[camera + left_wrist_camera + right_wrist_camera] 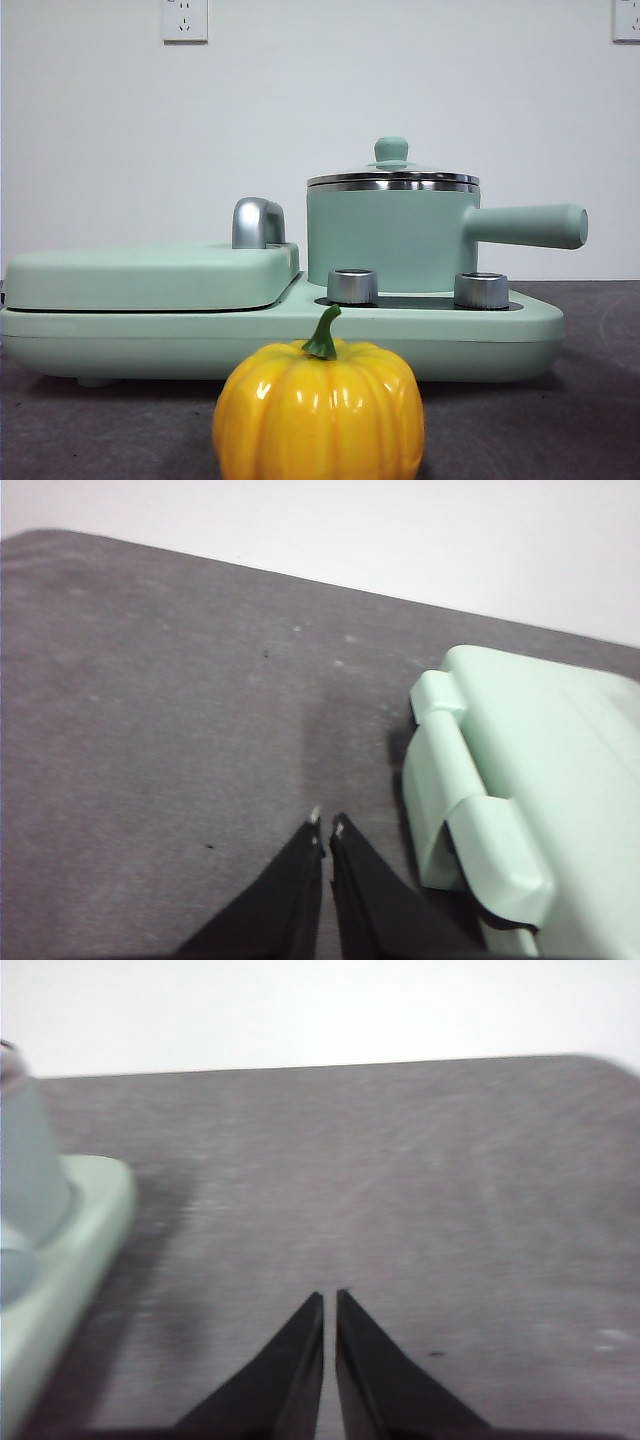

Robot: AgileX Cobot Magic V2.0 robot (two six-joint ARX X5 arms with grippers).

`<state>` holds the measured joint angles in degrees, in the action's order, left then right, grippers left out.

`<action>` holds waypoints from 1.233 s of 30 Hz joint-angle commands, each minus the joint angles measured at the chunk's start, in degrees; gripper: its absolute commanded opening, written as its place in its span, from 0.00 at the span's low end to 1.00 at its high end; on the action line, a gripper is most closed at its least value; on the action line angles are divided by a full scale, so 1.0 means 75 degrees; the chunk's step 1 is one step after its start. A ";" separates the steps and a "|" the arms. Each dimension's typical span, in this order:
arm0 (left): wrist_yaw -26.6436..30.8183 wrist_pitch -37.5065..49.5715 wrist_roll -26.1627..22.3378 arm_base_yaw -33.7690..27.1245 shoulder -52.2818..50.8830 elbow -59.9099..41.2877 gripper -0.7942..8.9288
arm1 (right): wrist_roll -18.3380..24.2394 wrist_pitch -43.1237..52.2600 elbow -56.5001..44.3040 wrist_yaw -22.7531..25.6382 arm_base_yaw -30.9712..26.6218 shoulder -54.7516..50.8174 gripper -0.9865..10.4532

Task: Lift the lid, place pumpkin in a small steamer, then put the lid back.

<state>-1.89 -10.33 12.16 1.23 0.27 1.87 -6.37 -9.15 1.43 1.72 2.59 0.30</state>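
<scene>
plain white wall (320, 100) with two outlets (185, 20), grey tabletop (560, 420).

Low front camera faces the base (280, 340) closely; both wrist cameras glimpse it.

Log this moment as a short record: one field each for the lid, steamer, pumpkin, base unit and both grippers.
lid: seated on the small steamer, mint-green knob up
small steamer: upright on the base unit, straight handle pointing toward the front view's right
pumpkin: on the table in front of the base unit, stem up, untouched
base unit: flat cover closed, two chrome knobs facing the camera
left gripper: shut, holding nothing, above the table beside the base unit
right gripper: shut, holding nothing, above the table
</scene>
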 commanded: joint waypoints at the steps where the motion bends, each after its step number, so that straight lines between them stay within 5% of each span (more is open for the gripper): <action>1: -0.0204 -0.0044 0.0344 0.0017 0.0026 -0.0020 0.10 | -0.0769 0.0090 0.0061 -0.0597 0.0023 -0.0009 0.10; 10: -0.0370 -0.0111 0.0866 0.0458 0.0970 0.1037 0.10 | -0.1874 -0.0119 0.1177 -0.0863 0.0306 0.0274 0.10; 16: -0.0857 -0.0140 0.0854 0.0833 0.2398 0.2113 0.10 | -0.1944 -0.0868 0.2498 -0.1206 0.0460 0.1195 0.10; 27: -0.2165 -0.0924 0.0032 0.1262 0.4957 0.4363 0.10 | -0.1160 -0.2582 0.4826 -0.3500 0.0510 0.3185 0.10; 37: -0.3450 -0.1478 -0.0525 0.1702 0.6423 0.5729 0.10 | 0.0443 -0.3640 0.6126 -0.4712 0.0525 0.4552 0.10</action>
<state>-27.22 -21.56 10.33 13.69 47.99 43.48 -6.00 -36.67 46.39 -33.28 6.35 33.95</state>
